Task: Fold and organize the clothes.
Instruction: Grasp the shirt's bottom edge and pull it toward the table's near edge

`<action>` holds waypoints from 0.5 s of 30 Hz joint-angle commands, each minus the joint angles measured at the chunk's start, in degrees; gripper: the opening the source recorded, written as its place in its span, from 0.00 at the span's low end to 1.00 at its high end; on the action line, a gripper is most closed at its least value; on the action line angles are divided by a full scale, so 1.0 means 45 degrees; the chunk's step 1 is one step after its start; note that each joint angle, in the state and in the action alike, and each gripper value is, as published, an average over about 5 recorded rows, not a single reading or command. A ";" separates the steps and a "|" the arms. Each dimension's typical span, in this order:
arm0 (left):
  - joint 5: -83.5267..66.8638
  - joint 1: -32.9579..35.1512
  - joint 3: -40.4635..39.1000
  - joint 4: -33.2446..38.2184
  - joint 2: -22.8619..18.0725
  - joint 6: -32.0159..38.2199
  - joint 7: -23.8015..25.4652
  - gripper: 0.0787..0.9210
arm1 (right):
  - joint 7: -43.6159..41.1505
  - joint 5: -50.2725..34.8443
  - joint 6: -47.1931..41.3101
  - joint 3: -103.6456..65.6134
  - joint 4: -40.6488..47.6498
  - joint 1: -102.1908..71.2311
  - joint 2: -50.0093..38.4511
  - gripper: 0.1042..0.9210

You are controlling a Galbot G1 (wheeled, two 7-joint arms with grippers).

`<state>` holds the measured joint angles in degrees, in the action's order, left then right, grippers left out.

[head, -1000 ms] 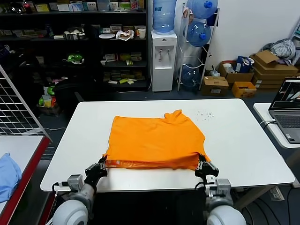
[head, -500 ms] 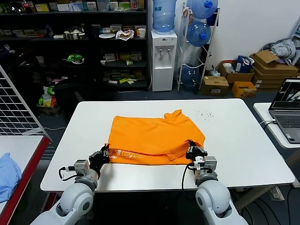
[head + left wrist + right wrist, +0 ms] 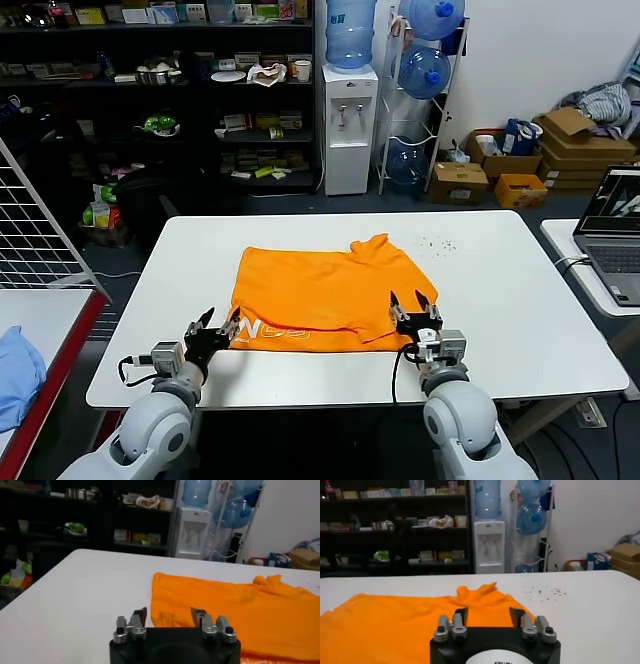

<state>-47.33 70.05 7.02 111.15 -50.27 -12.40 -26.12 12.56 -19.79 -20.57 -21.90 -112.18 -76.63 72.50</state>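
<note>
The orange T-shirt (image 3: 325, 295) lies folded on the white table (image 3: 500, 300), with white lettering (image 3: 275, 332) showing along its near edge. My left gripper (image 3: 217, 322) stands open at the shirt's near left corner, nothing between its fingers. At the near right corner my right gripper (image 3: 411, 303) is open too and holds nothing. In the left wrist view the shirt (image 3: 235, 607) spreads out beyond the open gripper (image 3: 168, 613). The right wrist view has the shirt (image 3: 405, 622) lying flat past the open gripper (image 3: 488, 611).
A light blue cloth (image 3: 15, 372) rests on a red-edged side table at the left, beside a wire rack (image 3: 35, 235). A laptop (image 3: 615, 235) sits on another table at the right. Shelves, a water dispenser (image 3: 347, 125) and cardboard boxes stand behind.
Both grippers carried the shirt's near edge forward over the cloth, then opened and let it go. The fold now lies flat with the lettering showing.
</note>
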 commanded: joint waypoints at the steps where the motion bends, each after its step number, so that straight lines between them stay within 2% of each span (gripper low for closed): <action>1: 0.0000 0.1203 0.0337 0.0101 -0.0048 -0.0005 0.0321 0.75 | -0.0565 0.0034 0.0578 -0.0752 -0.0214 -0.1438 -0.0610 0.85; 5: -0.0036 0.1305 0.0319 -0.0180 -0.0353 0.0002 0.0500 0.88 | -0.0716 -0.0198 0.0554 -0.1326 -0.0215 -0.2191 -0.0925 0.97; 9: -0.0005 0.1097 0.0139 -0.0512 -0.0611 -0.0004 0.0560 0.98 | -0.0726 -0.0591 0.0232 -0.1629 -0.0017 -0.2294 -0.0998 1.00; 15: 0.0016 0.0790 0.0044 -0.0912 -0.0692 -0.0004 0.0562 1.00 | -0.0735 -0.0809 -0.0067 -0.1580 0.0209 -0.1915 -0.0934 1.00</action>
<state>-47.30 72.92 7.26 108.35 -52.59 -12.39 -24.03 10.06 -22.84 -20.86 -27.03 -111.38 -83.08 69.49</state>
